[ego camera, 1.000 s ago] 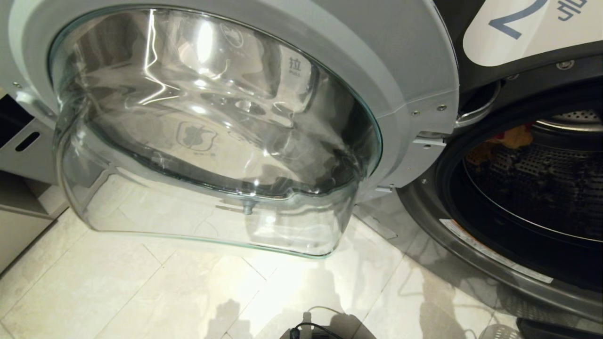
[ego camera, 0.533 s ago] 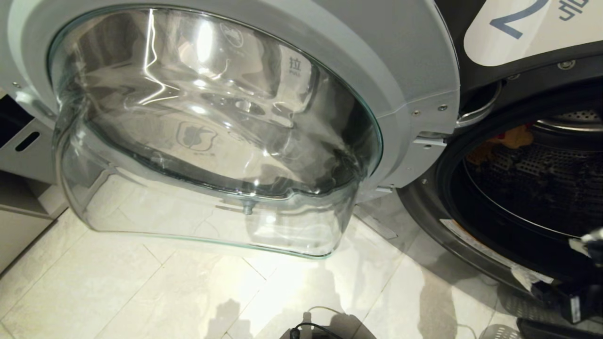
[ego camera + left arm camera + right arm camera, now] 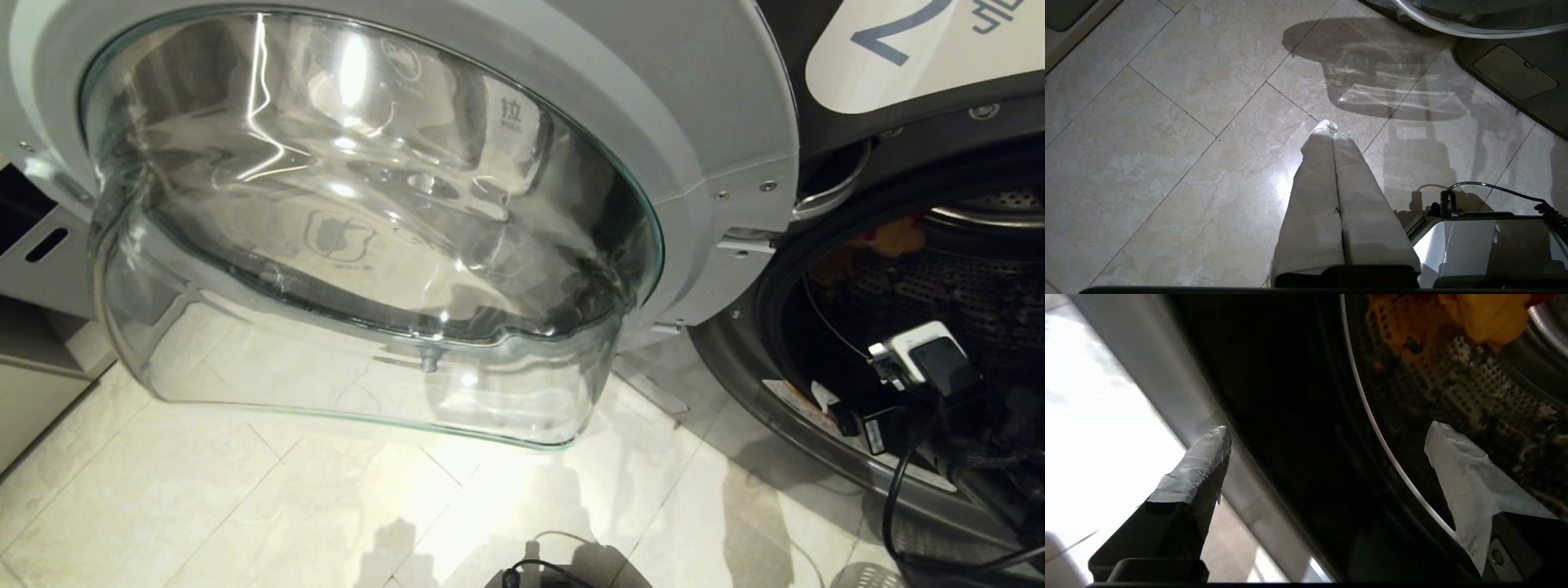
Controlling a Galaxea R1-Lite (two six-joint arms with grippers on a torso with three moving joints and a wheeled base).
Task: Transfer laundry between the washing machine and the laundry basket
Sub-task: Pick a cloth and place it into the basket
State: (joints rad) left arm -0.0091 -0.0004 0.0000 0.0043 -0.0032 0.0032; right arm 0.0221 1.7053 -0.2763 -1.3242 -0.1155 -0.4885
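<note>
Right claw [image 3: 1327, 433] newly at washing machine [image 3: 816, 384] mouth, spread

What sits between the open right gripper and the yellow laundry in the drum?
Only bare perforated drum wall separates the right gripper from the laundry, per the right wrist view.

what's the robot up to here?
The dark grey front-loading washing machine stands with its round glass door swung open. The right gripper, fingers spread and empty, is at the drum opening, pointed toward mustard-yellow laundry inside. The left gripper hangs shut over the tiled floor. A basket is partly in view.
</note>
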